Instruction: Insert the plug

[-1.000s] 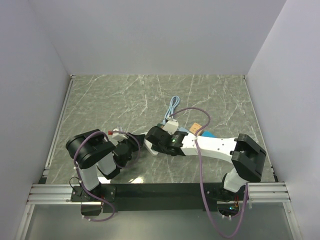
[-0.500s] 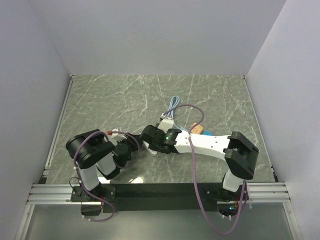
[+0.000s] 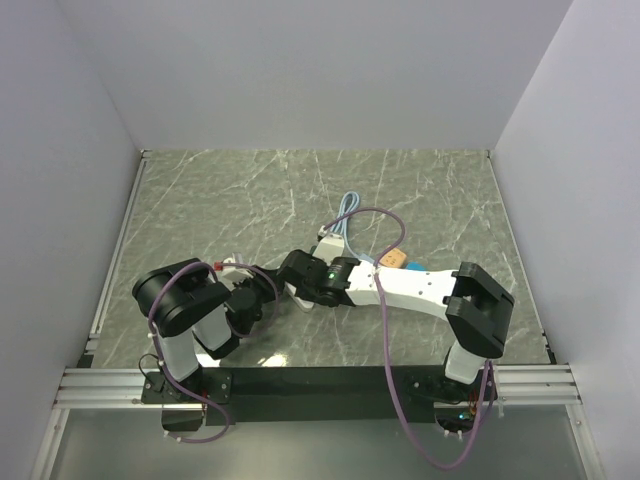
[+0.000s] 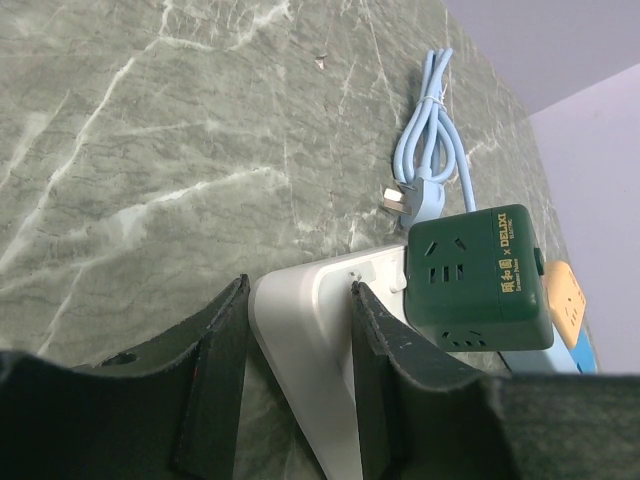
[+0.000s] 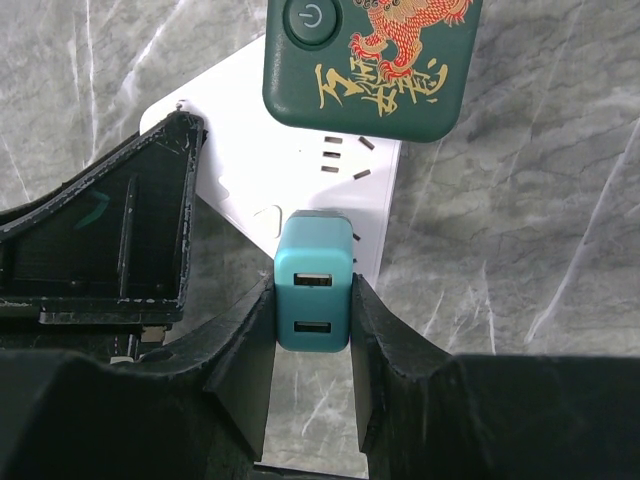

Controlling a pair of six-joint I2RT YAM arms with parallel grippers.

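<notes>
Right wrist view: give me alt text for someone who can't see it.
The right gripper holds a teal USB charger up against a white power strip. A dark green cube socket sits on the strip beyond it.

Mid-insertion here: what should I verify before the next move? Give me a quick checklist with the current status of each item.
1. Right gripper shut on the teal charger: ok.
2. Left gripper clamping the white power strip: ok.
3. Charger prongs lined up with a free socket: cannot tell, its body hides them.
4. Green cube adapter apart from the charger: ok, bare slots show between them.
5. Blue cable away from both grippers: ok, it lies beyond the cube.
</notes>
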